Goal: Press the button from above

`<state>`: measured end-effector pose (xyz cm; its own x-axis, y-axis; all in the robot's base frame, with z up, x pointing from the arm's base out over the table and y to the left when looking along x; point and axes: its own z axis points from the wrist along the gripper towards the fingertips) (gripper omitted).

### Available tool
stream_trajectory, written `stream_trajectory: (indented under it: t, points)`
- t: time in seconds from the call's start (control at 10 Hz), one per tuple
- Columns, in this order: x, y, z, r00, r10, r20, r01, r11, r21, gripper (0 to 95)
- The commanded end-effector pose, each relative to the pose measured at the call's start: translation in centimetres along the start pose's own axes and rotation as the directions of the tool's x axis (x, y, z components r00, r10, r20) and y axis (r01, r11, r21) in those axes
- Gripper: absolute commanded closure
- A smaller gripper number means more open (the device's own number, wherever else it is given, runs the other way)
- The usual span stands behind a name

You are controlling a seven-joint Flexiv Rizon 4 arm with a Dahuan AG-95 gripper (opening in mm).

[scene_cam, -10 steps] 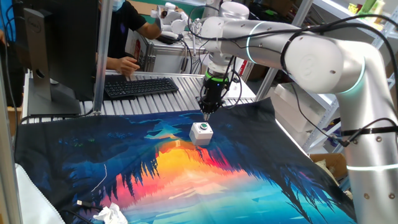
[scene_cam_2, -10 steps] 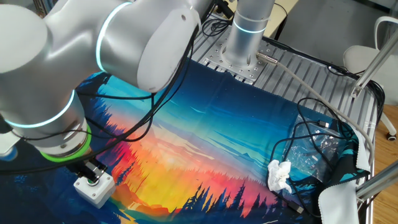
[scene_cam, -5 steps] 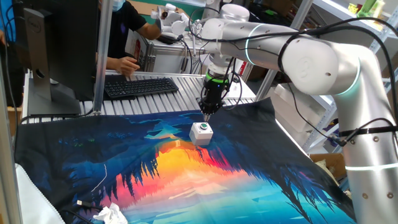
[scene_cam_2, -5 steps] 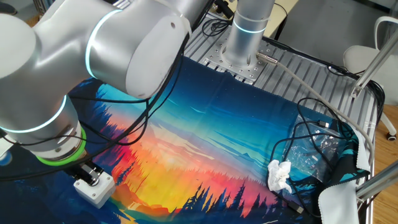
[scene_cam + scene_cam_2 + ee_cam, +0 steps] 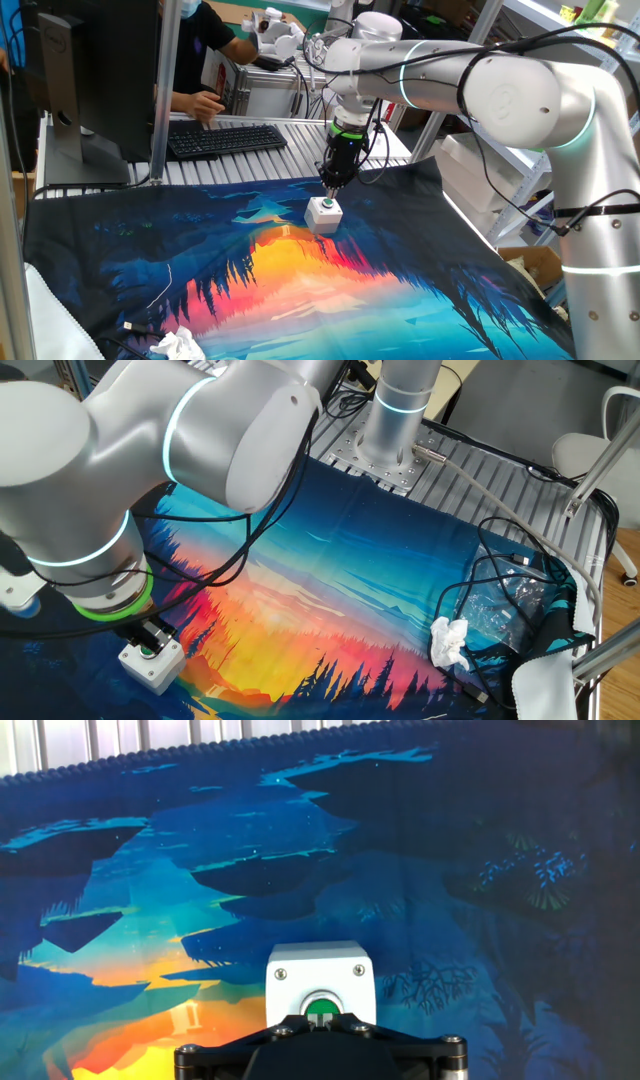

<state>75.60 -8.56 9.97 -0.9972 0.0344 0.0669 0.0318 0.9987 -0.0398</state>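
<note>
The button is a small white box (image 5: 323,214) with a round green cap (image 5: 325,205), standing on the printed cloth. It also shows in the other fixed view (image 5: 155,663) and at the bottom of the hand view (image 5: 320,982). My gripper (image 5: 330,188) points straight down, right over the cap. In the hand view the two fingertips (image 5: 319,1019) sit together with no gap, centred on the green cap (image 5: 321,1007). In the other fixed view the gripper (image 5: 150,641) is just above the cap, and I cannot tell whether they touch.
The colourful cloth (image 5: 300,280) covers the table. A keyboard (image 5: 225,139) and a person's hand lie behind it. Crumpled white paper (image 5: 449,643), cables and a plastic bag (image 5: 510,605) lie at one end of the cloth.
My gripper has come down a little toward the green cap, staying over the button. The button has not moved.
</note>
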Motion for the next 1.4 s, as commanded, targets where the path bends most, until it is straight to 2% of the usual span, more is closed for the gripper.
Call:
stream_trajectory:
  t: [0.1,1.4]
  points:
    - [-0.2,0.0,0.2,1.0,0.001,-0.002,-0.001,1.0,-0.002,95.0]
    - [-0.3,-0.1,1.3,1.0,0.004,0.003,-0.003,1.0,-0.009,95.0]
